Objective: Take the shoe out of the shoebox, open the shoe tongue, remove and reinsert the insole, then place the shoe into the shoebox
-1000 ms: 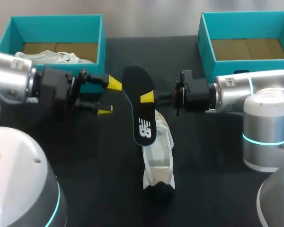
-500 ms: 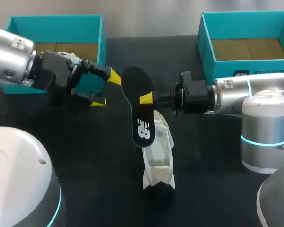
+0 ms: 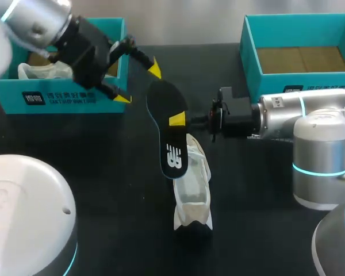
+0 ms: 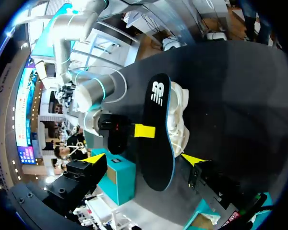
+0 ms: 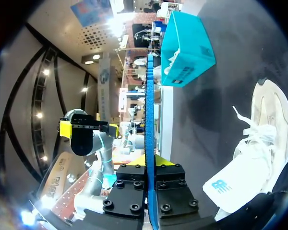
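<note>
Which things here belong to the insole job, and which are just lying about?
In the job: insole, clamped in the right tool; white shoe; empty shoebox.
Apparently lying about: other shoebox; second shoe inside it.

The surface (image 3: 103, 190) is a black tabletop. 2 open-topped teal boxes stand on it along its far edge, well apart: the left shoebox (image 3: 11, 100) and the right shoebox (image 3: 252, 63). Nearer the robot, about midway between them, 1 white shoe (image 3: 194, 195) lies on the surface, its length running from near to far.
</note>
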`<state>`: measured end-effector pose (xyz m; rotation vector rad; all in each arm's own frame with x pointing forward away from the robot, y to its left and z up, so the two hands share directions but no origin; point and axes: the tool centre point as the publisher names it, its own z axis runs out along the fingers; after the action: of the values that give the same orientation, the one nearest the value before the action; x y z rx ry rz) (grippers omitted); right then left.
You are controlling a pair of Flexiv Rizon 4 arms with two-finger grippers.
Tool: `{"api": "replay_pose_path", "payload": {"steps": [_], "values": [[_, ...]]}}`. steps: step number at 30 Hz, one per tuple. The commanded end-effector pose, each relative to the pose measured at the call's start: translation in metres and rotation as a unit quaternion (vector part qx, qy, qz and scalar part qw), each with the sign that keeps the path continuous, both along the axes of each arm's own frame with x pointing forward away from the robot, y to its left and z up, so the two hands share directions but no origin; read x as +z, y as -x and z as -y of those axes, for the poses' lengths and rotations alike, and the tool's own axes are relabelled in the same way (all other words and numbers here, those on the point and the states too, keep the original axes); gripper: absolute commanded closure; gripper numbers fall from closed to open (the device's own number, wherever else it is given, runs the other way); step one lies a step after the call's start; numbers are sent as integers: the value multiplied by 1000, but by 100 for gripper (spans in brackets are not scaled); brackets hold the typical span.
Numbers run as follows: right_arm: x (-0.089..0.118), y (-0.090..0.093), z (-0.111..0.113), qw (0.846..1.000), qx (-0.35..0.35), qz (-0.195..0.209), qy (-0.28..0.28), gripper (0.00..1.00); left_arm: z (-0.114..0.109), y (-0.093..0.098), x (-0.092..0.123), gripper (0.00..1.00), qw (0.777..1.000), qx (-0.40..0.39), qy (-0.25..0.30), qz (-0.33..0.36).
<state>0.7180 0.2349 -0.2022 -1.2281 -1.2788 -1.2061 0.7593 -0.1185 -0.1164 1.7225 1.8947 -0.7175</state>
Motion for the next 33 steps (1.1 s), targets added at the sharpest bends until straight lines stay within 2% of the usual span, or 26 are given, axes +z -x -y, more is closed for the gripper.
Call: {"api": "replay_pose_path", "payload": {"steps": [1, 9, 14, 18, 29, 33], "values": [[0, 1, -2, 1000, -1, 0, 1, 100, 21, -19, 0, 0, 977, -22, -208, -42], [0, 1, -2, 1000, -1, 0, 1, 100, 41, -25, 3, 0, 952, -1, -304, -27], [0, 1, -2, 1000, -1, 0, 1, 100, 50, -31, 11, 0, 942, -8, -335, -5], [0, 1, -2, 1000, -1, 0, 1, 100, 59, -36, 9, 0, 929, -17, -368, -13], [0, 1, -2, 1000, -1, 0, 1, 100, 63, -37, 12, 0, 916, -7, -400, -25], [0, 1, -2, 1000, -1, 0, 1, 100, 63, -36, 12, 0, 921, -9, -389, -23]]}}
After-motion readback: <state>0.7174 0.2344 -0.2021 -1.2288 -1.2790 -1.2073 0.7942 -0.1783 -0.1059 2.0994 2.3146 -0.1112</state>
